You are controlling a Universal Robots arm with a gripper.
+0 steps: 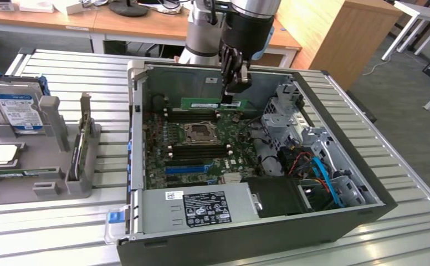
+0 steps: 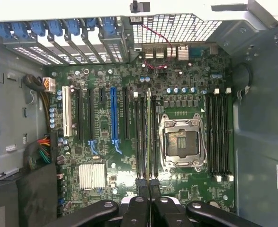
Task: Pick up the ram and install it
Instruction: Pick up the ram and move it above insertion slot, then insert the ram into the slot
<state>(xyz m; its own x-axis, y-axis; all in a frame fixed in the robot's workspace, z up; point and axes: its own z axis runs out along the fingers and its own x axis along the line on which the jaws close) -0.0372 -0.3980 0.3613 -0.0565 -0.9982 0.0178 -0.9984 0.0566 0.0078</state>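
Gripper (image 1: 232,98) pinching ram (image 1: 202,103) near one end; ram juts toward exterior view's left, above motherboard (image 1: 200,149) in open case (image 1: 223,244).

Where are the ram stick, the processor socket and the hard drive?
ram (image 1: 200,103): exterior view, its green face.
processor socket (image 1: 200,132): exterior view, its centre.
hard drive (image 1: 15,108): exterior view, its label.

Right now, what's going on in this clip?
The robot arm's gripper is shut on the thin green circuit-board ram stick, holding it on edge inside the open metal computer case. In the wrist view, the stick lines up with the long black memory slots beside the empty silver processor socket. It appears to be held just above the slots and is not yet seated.
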